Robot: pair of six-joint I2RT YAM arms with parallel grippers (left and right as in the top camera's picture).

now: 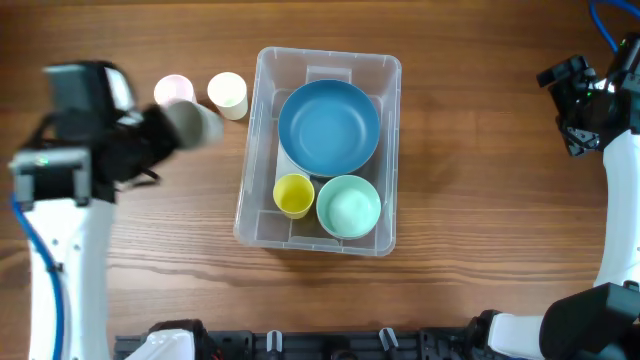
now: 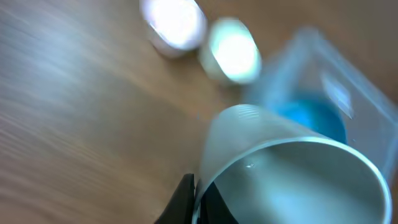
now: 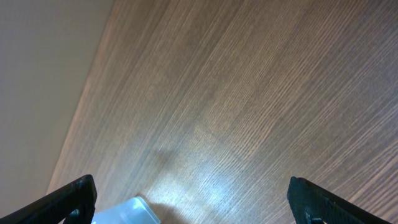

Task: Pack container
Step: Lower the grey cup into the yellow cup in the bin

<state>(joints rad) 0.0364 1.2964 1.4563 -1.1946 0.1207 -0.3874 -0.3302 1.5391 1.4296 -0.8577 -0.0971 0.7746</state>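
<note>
The clear rectangular container point(image 1: 390, 70) stands mid-table and holds a large blue bowl point(image 1: 328, 125), a yellow cup point(image 1: 293, 195) and a pale green bowl point(image 1: 348, 206). My left gripper point(image 1: 175, 125) is shut on the rim of a grey cup point(image 1: 195, 123), held tilted above the table left of the container. In the left wrist view the fingers point(image 2: 198, 202) pinch the grey cup's wall point(image 2: 249, 143), with the container point(image 2: 336, 81) blurred beyond. My right gripper point(image 1: 575, 110) is open and empty at the far right; its view shows bare table and a container corner point(image 3: 127, 211).
A pink cup point(image 1: 173, 90) and a cream cup point(image 1: 228, 95) stand upright on the table just left of the container's far corner; both show blurred in the left wrist view point(image 2: 173, 25) point(image 2: 233, 50). The right arm's white link runs down the right edge.
</note>
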